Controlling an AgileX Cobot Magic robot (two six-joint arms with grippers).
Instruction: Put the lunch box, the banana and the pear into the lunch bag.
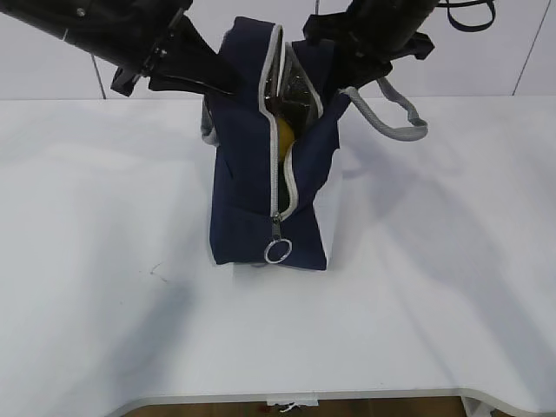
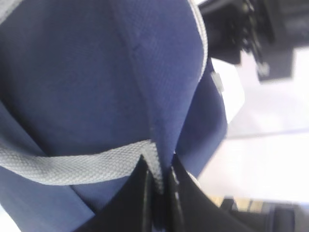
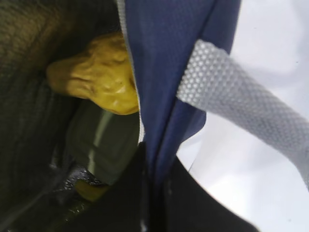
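Here, exterior view: the lunch bag [image 1: 261, 174] stands open, yellow fruit inside. Left wrist view: my left gripper [image 2: 158, 188] pinches its wall. Right wrist view: my right gripper [image 3: 154, 193] clamps the opposite wall; pear [image 3: 96, 72] and lunch box [image 3: 101, 145] lie inside. Packing seems finished; next, zipping probably.

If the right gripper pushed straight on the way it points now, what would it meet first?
The right gripper is already shut on the lunch bag wall, so more of that fabric comes first; the pear lies just inside, though depth is unclear.

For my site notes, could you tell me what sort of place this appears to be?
Probably a lab test bench: a bare white table, plain pale wall panels, and two black robot arms gripping a navy-blue fabric lunch bag.
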